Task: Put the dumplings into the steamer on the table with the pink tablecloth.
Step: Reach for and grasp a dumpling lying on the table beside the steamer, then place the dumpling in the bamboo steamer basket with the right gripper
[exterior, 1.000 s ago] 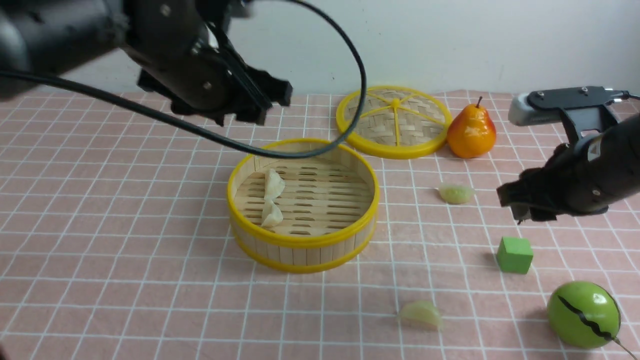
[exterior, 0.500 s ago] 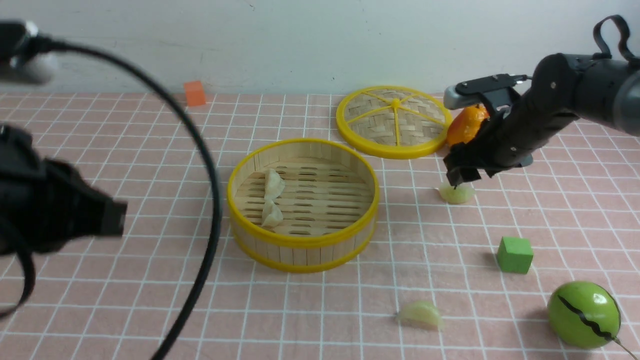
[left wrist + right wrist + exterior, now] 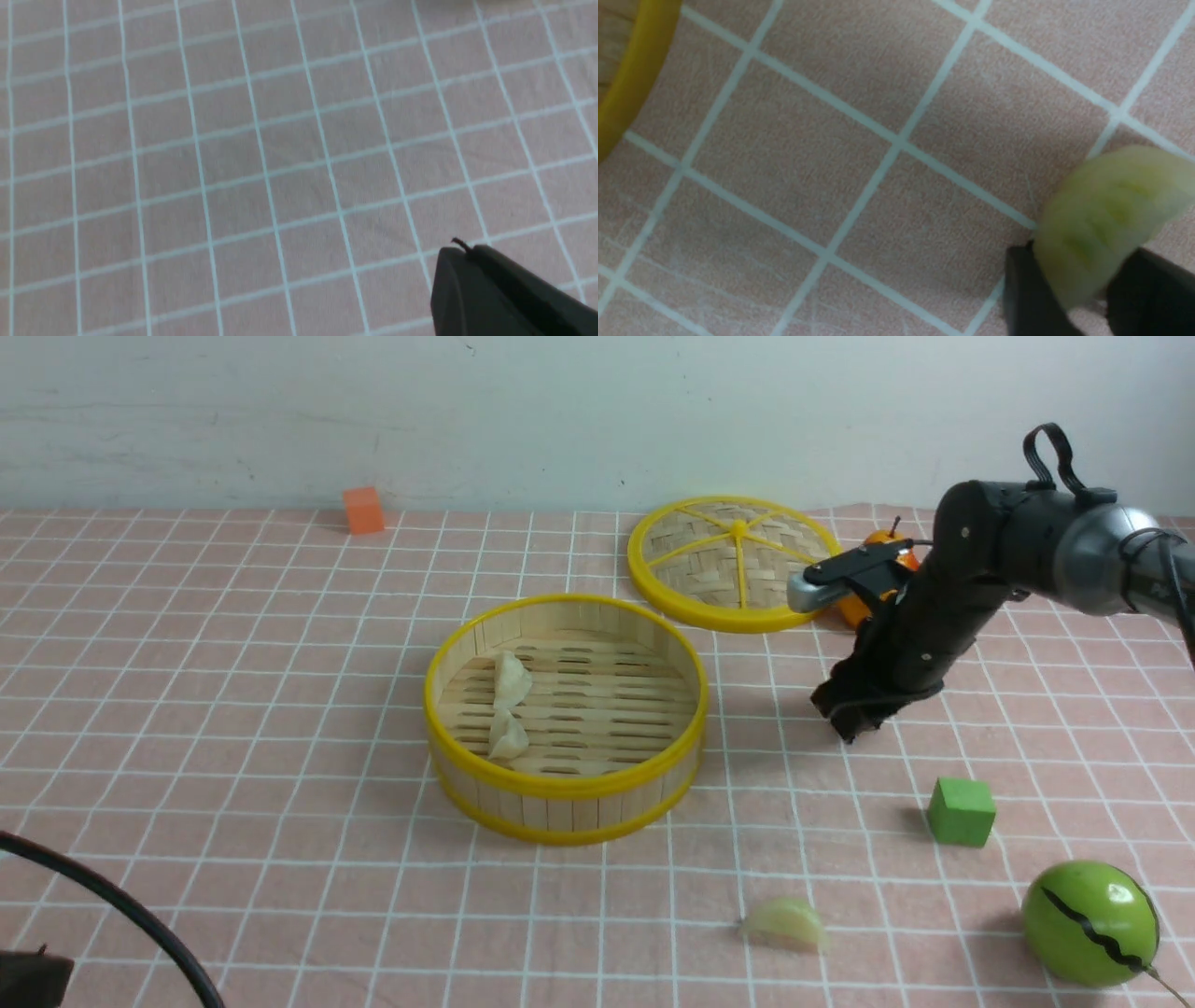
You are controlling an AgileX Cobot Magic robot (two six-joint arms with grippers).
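Right gripper (image 3: 1080,261) was angled down at the pink tablecloth (image 3: 308,709), its two tips closed about one end of a pale green dumpling (image 3: 1106,210), which was seen clearly only from the wrist, being hidden by the arm in the front view; whether the cloth was touched by the dumpling could not be told; left gripper (image 3: 467,252) was found pressed together over bare cloth, with nothing pinched in it; the steamer (image 3: 565,788) was set on the cloth with its top uncovered, and two cream dumplings, one farther back (image 3: 512,681) and one nearer (image 3: 507,735), were seated end to end on the left part of its slatted floor; the woven lid (image 3: 738,555) was laid behind it; the step in hand was judged to be the picking of the third dumpling, with half of the four housed; by the next move a straight lift was called for, high enough for the yellow rim to be cleared, then a lowering onto the free slats; since only one end was gripped, a swing or slip was to be feared; another green dumpling (image 3: 784,923) was left to be fetched from the nearer cloth
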